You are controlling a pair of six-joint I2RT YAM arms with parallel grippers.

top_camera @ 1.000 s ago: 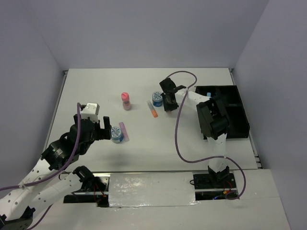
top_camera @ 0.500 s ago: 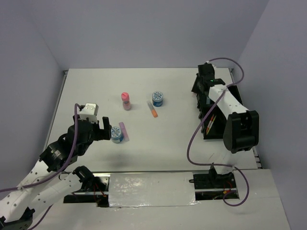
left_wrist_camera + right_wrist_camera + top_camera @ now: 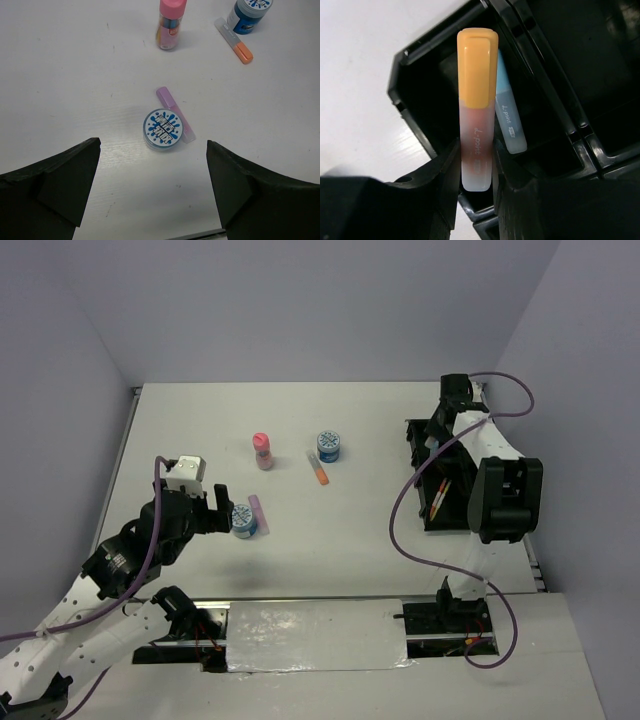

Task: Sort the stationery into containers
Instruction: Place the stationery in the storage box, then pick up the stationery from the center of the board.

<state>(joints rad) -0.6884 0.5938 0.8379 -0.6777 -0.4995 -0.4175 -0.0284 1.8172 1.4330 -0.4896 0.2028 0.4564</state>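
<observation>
My right gripper [image 3: 477, 170] is shut on a short orange marker [image 3: 477, 115], holding it over a far-left compartment of the black organiser tray [image 3: 402, 100]. A blue marker [image 3: 509, 120] lies in that compartment. In the top view this gripper [image 3: 437, 435] hangs over the tray [image 3: 500, 490]. My left gripper [image 3: 153, 150] stands open high above the table, well short of a round blue-white tub [image 3: 163, 130], with a purple marker [image 3: 175, 120] lying against the tub. Farther off are a pink bottle [image 3: 170, 22], a second tub [image 3: 250, 12] and an orange-tipped pen [image 3: 235, 42].
Thin pens [image 3: 440, 498] lie in a near-left compartment of the tray. The pink bottle [image 3: 263, 450], second tub [image 3: 328, 447] and orange-tipped pen [image 3: 318, 470] stand mid-table. Grey walls close in the table on three sides.
My right arm has swung from beside the second tub at mid-table over to the tray's far-left corner. The left arm has not moved.
</observation>
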